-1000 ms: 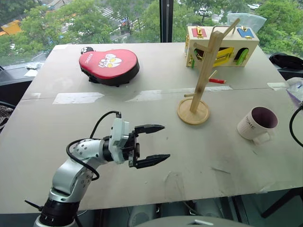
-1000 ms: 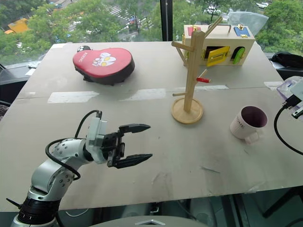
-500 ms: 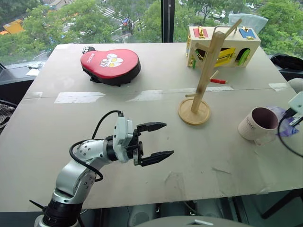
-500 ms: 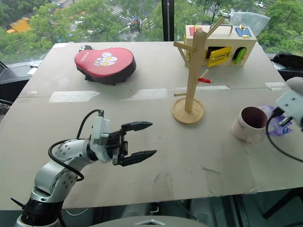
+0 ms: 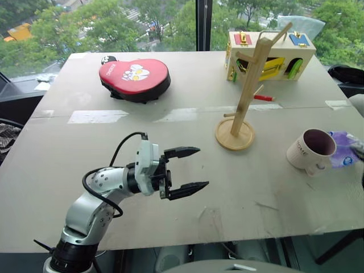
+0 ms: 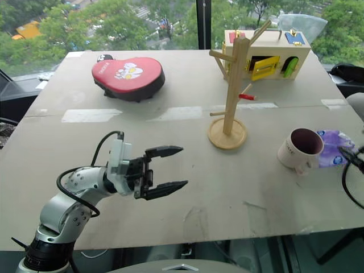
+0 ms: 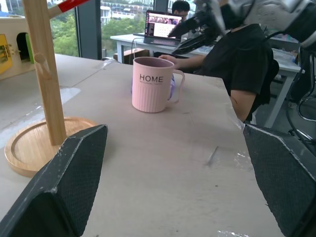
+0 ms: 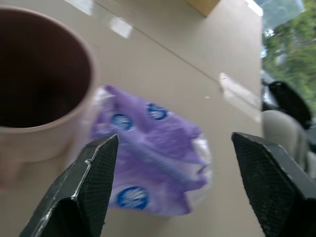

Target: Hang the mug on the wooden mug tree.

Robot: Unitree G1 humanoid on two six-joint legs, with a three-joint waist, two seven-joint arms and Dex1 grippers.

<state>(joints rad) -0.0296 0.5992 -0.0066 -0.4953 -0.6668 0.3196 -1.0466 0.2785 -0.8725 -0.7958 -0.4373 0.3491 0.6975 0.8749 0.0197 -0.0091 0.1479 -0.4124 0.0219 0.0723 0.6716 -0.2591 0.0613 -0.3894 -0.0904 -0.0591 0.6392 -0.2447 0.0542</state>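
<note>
Head views: the left gripper (image 5: 190,168) hovers over the bench (image 5: 114,148) in the lower left of the frame, its two black fingers (image 5: 182,152) spread wide, released, with nothing between them and touching nothing. The mug (image 5: 310,151) stands upright near the right edge of the frame, dark inside showing, with a purple-and-white plastic bag (image 5: 343,156) just beside it on the right. The wooden mug tree (image 5: 248,85) stands upright right of centre, well apart from the mug, its pegs bare. Behind it, at the upper right, is a pale wooden box (image 5: 273,54) with coloured latches; a red pad (image 5: 134,78) lies at the upper left of centre.

Left wrist view: this gripper's fingers (image 7: 64,182) rise from both lower corners, far apart, empty. Between them the mug (image 7: 153,84) stands on the bench, lettered HOME, handle turned to the right of the frame. The mug tree's pole and disc base (image 7: 42,98) fill the left side. The right gripper (image 7: 200,29) hangs above and behind the mug at the top of the frame, and a seated person (image 7: 237,59) in black is behind it.

Right wrist view: the right gripper's fingers (image 8: 81,192) stand wide apart, released, holding nothing. The mug's rim (image 8: 44,84) is at the left of the frame, and the plastic bag (image 8: 153,158) lies between the fingers, touching the mug.
</note>
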